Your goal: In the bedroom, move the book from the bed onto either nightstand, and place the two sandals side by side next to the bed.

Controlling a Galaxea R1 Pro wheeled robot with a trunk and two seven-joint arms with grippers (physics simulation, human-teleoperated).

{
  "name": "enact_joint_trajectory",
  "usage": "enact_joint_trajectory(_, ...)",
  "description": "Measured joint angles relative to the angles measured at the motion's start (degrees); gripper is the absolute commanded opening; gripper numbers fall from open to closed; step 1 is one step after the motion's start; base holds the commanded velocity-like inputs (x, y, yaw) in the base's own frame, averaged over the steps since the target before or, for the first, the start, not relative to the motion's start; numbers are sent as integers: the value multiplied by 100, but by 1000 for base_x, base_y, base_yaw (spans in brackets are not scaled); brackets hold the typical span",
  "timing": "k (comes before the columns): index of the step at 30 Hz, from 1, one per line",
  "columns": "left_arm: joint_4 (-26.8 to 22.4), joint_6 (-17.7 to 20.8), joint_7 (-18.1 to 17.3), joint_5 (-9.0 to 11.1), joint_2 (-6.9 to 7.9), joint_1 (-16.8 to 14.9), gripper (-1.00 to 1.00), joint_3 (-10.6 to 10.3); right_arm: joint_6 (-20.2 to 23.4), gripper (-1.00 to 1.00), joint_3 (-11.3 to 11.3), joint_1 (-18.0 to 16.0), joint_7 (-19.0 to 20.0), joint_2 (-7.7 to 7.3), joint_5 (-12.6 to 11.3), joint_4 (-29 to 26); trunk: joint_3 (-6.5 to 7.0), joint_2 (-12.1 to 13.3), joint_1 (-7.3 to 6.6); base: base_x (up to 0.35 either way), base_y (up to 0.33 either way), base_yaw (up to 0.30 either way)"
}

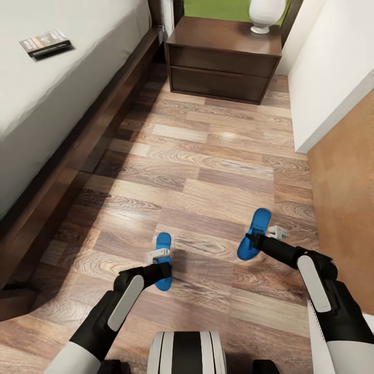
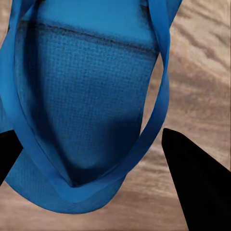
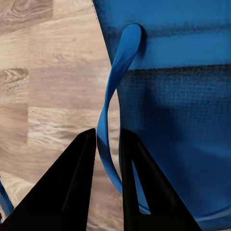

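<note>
Two bright blue sandals are beside the bed [image 1: 78, 150]. My left gripper [image 1: 162, 264] is over the left sandal [image 1: 164, 243]. In the left wrist view this gripper [image 2: 89, 132] is open, its dark fingers [image 2: 192, 183] wide apart on either side of the sandal's [image 2: 91, 96] strap. My right gripper [image 1: 253, 240] is at the right sandal [image 1: 258, 222]. The right wrist view shows this gripper [image 3: 108, 134] partly open, with the sandal's [image 3: 183, 106] thin strap between its fingers. The book [image 1: 45, 42] lies on the mattress at the far left. The nightstand [image 1: 223, 57] stands ahead by the headboard.
A white vase [image 1: 265, 14] stands on the nightstand's top. A white wall [image 1: 332, 62] and a tan door [image 1: 345, 176] close in the right side. Open plank floor [image 1: 208, 156] runs between the bed frame and the wall, up to the nightstand.
</note>
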Motion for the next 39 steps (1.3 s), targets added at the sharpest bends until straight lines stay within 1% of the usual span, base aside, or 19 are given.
enact_joint_trajectory(2,-10,-8,-134,32,123,4,-100,0,31,-100,4,4,1,-69,-4,-10,44,3,-5,0,0,0)
enact_joint_trajectory(4,-12,-11,-340,45,190,8,-100,20,42,-100,7,7,0,-102,-12,-15,89,5,-10,0,0,0)
enact_joint_trajectory(6,-10,-7,-662,38,241,19,-100,141,49,-100,4,12,2,-127,-13,-30,133,8,-16,0,0,0)
enact_joint_trajectory(7,-10,-5,-931,10,273,39,-100,367,71,-100,2,20,3,-159,-4,-47,155,9,-18,0,0,0)
enact_joint_trajectory(9,-10,-8,-1011,33,281,54,-100,447,88,-100,1,32,3,-178,-9,-52,200,12,-23,0,0,0)
enact_joint_trajectory(11,-11,-8,-1017,38,285,56,-100,452,87,-100,0,32,3,-234,0,-52,244,15,-28,0,0,0)
enact_joint_trajectory(12,-8,-8,-1019,37,288,59,-100,455,83,-100,0,32,3,-397,31,-45,266,16,-31,0,0,0)
enact_joint_trajectory(15,-5,-8,-1020,38,295,63,-100,455,89,-100,0,33,5,-479,-14,-40,333,20,-39,0,0,0)
enact_joint_trajectory(23,-5,-8,-1022,37,356,66,-100,455,88,-100,0,42,3,-505,-13,-17,510,31,-59,0,0,0)
enact_joint_trajectory(35,5,-11,-1023,40,360,66,-100,442,77,-100,8,42,-3,-506,-18,35,776,47,-90,0,0,0)
enact_joint_trajectory(37,13,-15,-1021,39,360,66,-100,440,66,-100,9,42,-5,-505,-4,118,820,50,-95,0,0,0)
enact_joint_trajectory(39,20,-20,-1020,37,360,66,-100,438,46,-100,5,43,-5,-501,12,326,864,52,-100,0,0,0)
